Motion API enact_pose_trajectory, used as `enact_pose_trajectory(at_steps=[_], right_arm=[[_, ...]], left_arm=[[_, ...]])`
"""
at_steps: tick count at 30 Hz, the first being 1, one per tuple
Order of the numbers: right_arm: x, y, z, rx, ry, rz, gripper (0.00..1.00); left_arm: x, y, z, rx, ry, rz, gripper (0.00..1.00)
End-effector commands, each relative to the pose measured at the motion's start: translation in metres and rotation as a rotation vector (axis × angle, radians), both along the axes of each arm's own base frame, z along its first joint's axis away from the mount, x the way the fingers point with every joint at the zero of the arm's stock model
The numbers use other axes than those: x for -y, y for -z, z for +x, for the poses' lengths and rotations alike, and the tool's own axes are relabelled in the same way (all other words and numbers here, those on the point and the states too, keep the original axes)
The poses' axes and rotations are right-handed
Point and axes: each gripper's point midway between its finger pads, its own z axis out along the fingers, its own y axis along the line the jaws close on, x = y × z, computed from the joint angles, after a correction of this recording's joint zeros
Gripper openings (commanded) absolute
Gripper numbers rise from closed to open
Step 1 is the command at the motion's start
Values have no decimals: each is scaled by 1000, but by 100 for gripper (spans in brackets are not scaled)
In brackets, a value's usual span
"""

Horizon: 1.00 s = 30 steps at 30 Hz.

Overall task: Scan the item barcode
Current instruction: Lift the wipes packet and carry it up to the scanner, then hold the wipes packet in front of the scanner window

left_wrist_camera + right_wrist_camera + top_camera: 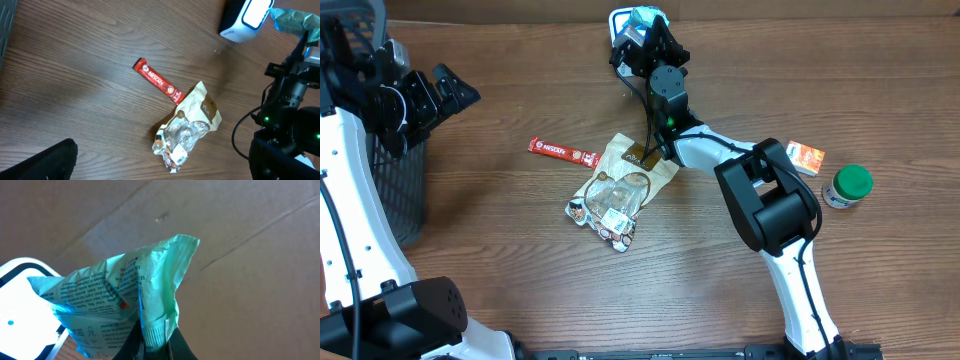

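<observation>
**Tool state.** The right gripper (pixel 155 341) is closed on the bottom edge of one teal packet (pixel 125 297). The fingers pinch a narrow fold, and the rest of the packet fans out past the fingertips. The left gripper (pixel 445 88) stands wide and holds nothing.

**Position of the item.** The packet is off the table, directly ahead of the right fingertips. The scanner (pixel 20 305) sits just beyond and to the left of the fingertips in the right wrist view. The packet's left corner overlaps the lit face of the scanner. Whether the two touch cannot be determined.

**Critical relation.** The packet's long axis appears to run across the fingers, from the scanner side toward the upper right. Crumpling makes this uncertain. Printed text faces the wrist camera, and no barcode can be made out on it. The next move therefore probably requires a wrist rotation to turn the coded face toward the scanner window. The right arm is the nearer arm, since the left gripper is well apart from it, near the basket (pixel 405 185).

**Inventory.**
- Scanner: one
- Held packet: one
- Loose items on the table behind the right gripper, four in total:
  - red stick sachet (pixel 563 152): one
  - snack bag (pixel 620 190): one
  - orange box (pixel 806 157): one
  - green-lidded jar (pixel 847 186): one
- Basket: one
</observation>
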Motion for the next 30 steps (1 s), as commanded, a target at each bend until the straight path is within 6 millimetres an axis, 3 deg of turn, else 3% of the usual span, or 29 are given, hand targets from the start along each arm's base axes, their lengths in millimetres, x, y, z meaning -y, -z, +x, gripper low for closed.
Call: enact_pose_trajectory(at_steps=[1, 10, 15, 20, 30], right_arm=[[-1, -2, 5, 23, -3, 5, 4], [-20, -38, 35, 81, -29, 32, 4], [-20, -20, 44, 48, -22, 14, 4], [-18, 17, 48, -53, -14, -38, 4], [-21, 22, 39, -75, 67, -82, 4]], left_arm=[[2, 1, 1, -3, 1, -4, 100], [2, 1, 1, -4, 1, -4, 100], [2, 1, 1, -3, 1, -4, 100], [2, 1, 1, -4, 2, -4, 100], [2, 1, 1, -4, 1, -4, 100]])
